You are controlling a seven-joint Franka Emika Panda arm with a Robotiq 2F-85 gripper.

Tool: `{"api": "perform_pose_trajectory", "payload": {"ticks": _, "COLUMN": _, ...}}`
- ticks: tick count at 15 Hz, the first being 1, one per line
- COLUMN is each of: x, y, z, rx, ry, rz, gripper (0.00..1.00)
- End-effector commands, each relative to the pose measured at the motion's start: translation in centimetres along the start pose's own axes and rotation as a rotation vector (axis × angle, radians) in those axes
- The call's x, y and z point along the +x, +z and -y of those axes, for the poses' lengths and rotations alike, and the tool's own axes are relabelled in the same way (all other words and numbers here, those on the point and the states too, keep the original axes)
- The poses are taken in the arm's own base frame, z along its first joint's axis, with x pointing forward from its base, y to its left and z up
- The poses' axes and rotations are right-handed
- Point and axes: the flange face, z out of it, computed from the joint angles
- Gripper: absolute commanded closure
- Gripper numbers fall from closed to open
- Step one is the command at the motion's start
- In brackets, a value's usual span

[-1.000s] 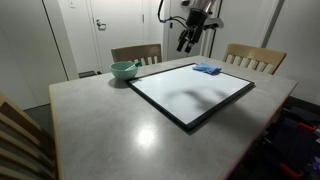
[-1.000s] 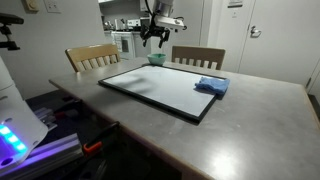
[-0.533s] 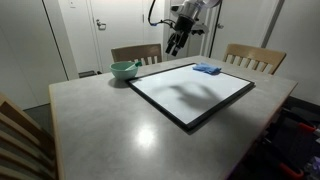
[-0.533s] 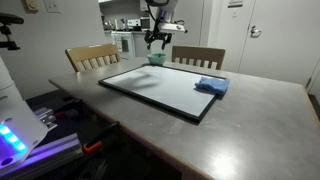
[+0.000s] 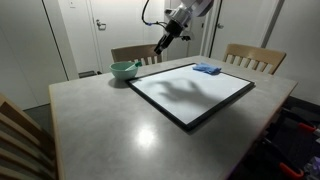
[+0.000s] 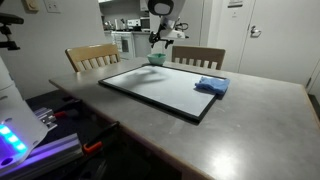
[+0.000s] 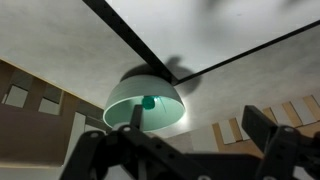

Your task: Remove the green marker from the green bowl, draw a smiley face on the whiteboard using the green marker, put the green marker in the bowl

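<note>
One green marker (image 7: 139, 113) leans inside the green bowl (image 5: 124, 70), which sits on the table (image 5: 100, 130) just off a corner of the whiteboard (image 5: 190, 92). The gripper (image 5: 161, 46) hangs in the air near the bowl (jaws spread wide, holding nothing). A blue cloth (image 5: 207, 69) lies at the board's far corner.

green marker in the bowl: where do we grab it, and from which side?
Grip the green marker on its raised end, coming down from above with the open gripper and its jaws across the shaft. It is thin and leans inside the green bowl, so a side approach would likely hit the wall. The exact tilt is hard to tell.
</note>
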Motion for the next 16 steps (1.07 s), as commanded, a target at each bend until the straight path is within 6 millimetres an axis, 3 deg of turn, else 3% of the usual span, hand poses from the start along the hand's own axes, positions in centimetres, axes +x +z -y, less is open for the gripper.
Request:
{"api": "perform_pose_trajectory", "payload": {"ticks": 1, "x": 0.3, "y": 1.6, "z": -1.6, "rx": -0.004, "ry": -0.014, "rz": -0.081, "gripper": 0.0}}
{"api": "perform_pose_trajectory", "payload": {"ticks": 10, "x": 1.5, "y": 5.9, "z": -1.8, "rx": 0.001, "ry": -0.05, "rz": -0.166, "gripper": 0.0}}
{"api": "perform_pose_trajectory", "payload": {"ticks": 16, "x": 1.7, "y": 6.7, "z": -1.9, "rx": -0.073, "ry": -0.034, "rz": -0.255, "gripper": 0.0}}
